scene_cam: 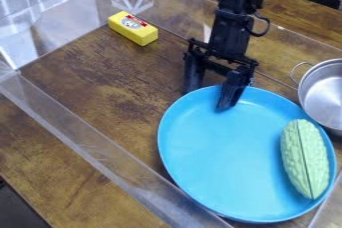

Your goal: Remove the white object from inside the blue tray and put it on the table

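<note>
The white object [305,157], a pale greenish ridged oval, lies inside the blue tray [227,162] at its right edge. The tray, a wide round light-blue plate, rests on the dark wood table [94,82]. My gripper [214,89] hangs open from a black arm over the tray's far left rim. One fingertip [229,99] reaches over the blue surface, the other stands over the table. Nothing is between the fingers. The gripper is well left of and behind the white object.
A yellow block with a red label [132,27] lies at the back left. A steel pot [321,92] stands at the right edge, just behind the tray. Clear acrylic walls [67,122] edge the table at the left and front.
</note>
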Robot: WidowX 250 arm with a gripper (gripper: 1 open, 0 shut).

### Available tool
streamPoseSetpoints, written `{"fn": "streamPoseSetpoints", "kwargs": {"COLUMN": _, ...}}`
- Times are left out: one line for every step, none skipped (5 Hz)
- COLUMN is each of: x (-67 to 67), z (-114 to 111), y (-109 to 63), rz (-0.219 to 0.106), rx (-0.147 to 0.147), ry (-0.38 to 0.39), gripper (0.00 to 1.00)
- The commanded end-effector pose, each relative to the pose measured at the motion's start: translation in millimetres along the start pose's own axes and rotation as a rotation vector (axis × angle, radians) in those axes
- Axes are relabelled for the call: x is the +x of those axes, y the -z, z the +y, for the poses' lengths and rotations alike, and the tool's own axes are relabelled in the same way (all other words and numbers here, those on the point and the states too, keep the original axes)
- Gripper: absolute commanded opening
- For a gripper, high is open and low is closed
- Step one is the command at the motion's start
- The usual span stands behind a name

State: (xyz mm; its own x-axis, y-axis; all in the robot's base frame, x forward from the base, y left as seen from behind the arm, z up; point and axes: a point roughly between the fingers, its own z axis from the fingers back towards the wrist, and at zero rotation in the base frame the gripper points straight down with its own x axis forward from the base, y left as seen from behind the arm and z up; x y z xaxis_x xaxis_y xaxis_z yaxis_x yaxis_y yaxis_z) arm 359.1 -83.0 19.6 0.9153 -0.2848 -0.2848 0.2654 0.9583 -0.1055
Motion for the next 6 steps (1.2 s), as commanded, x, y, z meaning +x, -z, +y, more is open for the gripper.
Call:
{"fn": "streamPoseSetpoints", "kwargs": {"x": 4.5, "z": -11.8, "y": -1.7, "rz": -0.006, "rx": 0.011, "ry": 0.032, "gripper": 1.00}}
{"fn": "streamPoseSetpoints", "kwargs": {"x": 6.6, "z": -12.9, "y": -1.3, "rz": 0.005, "rx": 0.013, "ry": 0.033, "gripper": 1.00}}
{"fn": "streamPoseSetpoints", "kwargs": {"x": 8.3, "z": -14.0, "y": -1.6, "rz": 0.016, "rx": 0.015, "ry": 0.033, "gripper": 1.00}}
{"fn": "streamPoseSetpoints", "kwargs": {"x": 10.0, "z": -15.0, "y": -1.8, "rz": 0.028, "rx": 0.018, "ry": 0.032, "gripper": 1.00}}
{"fn": "streamPoseSetpoints", "kwargs": {"x": 11.4, "z": -16.2, "y": -2.2, "rz": 0.041, "rx": 0.020, "ry": 0.033, "gripper": 1.00}}
{"fn": "streamPoseSetpoints", "kwargs": {"x": 13.4, "z": -17.6, "y": -2.7, "rz": 0.053, "rx": 0.023, "ry": 0.034, "gripper": 1.00}}
